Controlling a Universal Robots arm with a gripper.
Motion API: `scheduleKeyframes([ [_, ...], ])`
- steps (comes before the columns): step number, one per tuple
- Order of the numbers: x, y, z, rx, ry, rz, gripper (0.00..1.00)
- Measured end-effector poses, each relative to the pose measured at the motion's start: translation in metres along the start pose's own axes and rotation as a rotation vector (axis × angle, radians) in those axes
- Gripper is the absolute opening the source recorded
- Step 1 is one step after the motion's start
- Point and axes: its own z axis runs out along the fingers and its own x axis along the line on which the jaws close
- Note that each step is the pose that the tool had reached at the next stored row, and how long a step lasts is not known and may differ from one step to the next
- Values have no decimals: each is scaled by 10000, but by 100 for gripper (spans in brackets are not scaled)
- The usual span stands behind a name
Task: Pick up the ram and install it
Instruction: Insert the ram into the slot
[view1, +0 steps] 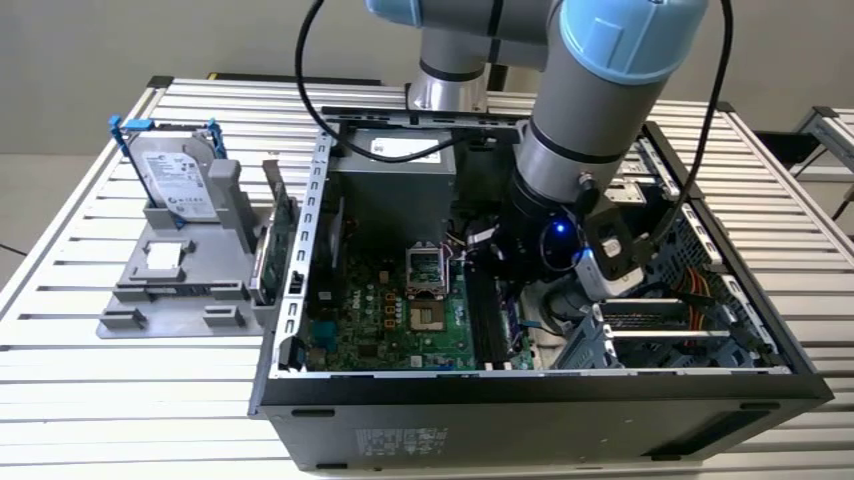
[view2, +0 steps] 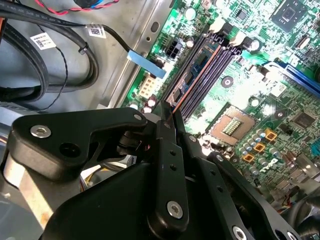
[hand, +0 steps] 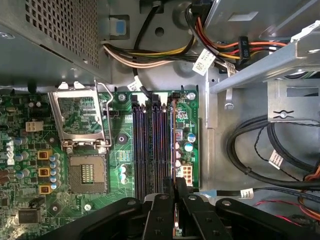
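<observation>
Both wrist views show the gripper (hand: 175, 200) (view2: 167, 117) clamped together on the ram (hand: 173, 145) (view2: 192, 75), a thin stick standing edge-on over the motherboard's (hand: 80, 145) 4 memory slots (hand: 150, 145), beside the board's edge nearest the cables (hand: 260, 165).

Arm (view1: 587, 120) angled down into open computer case (view1: 534, 385), wrist over motherboard. Gripper (hand: 175, 192) low above memory slots, fingers (view2: 165, 120) pinched nearly together on thin ram edge.
</observation>
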Motion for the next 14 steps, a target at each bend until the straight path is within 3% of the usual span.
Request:
scheduleKeyframes([
  [14,14,-29,53,20,0,-83,0],
])
